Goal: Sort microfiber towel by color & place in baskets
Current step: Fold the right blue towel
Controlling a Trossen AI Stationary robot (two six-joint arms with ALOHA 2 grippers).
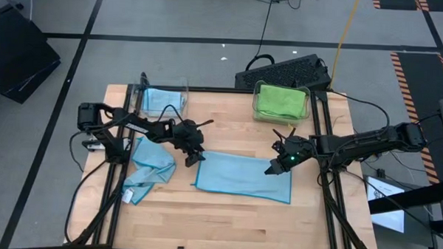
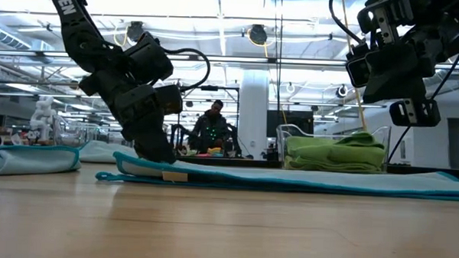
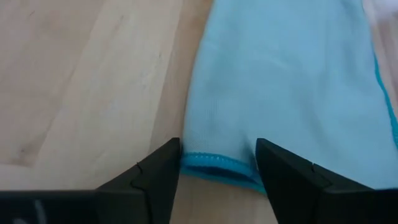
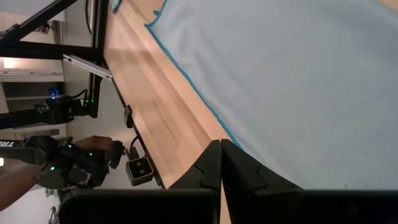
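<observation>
Two dark robot arms work over a pale wooden table [image 1: 226, 213], seen from above. At centre frame lies a light blue towel [image 1: 243, 177], spread flat. The left gripper [image 1: 193, 157] sits at the towel's left edge, pressed down to the table; its fingers [image 3: 155, 180] stand apart, straddling the towel's darker blue hem without yet pinching it. The right gripper [image 1: 274, 168], at the towel's upper right, hangs above the cloth with its fingers pressed together, holding nothing.

A second, crumpled blue towel [image 1: 149, 168] lies at centre left, just beside the left gripper. Two clear baskets sit along the table's upper edge: the left basket [image 1: 163, 100], at upper left, holds a folded blue towel, and the right basket [image 1: 281, 102], at upper centre right, holds a green towel [image 1: 280, 99].

Several things could go wrong from here. The hem is thin and lies flat on the wood, so the fingers could close above it and come up empty, or scrape the table. A pinch at one edge would likely let the cloth hang long, so it could drag across the table or drape over the basket's rim instead of dropping inside. The crumpled towel sits close enough to be snagged along the way. Blue belongs at upper left; carrying it to the green basket would spoil the sort.
</observation>
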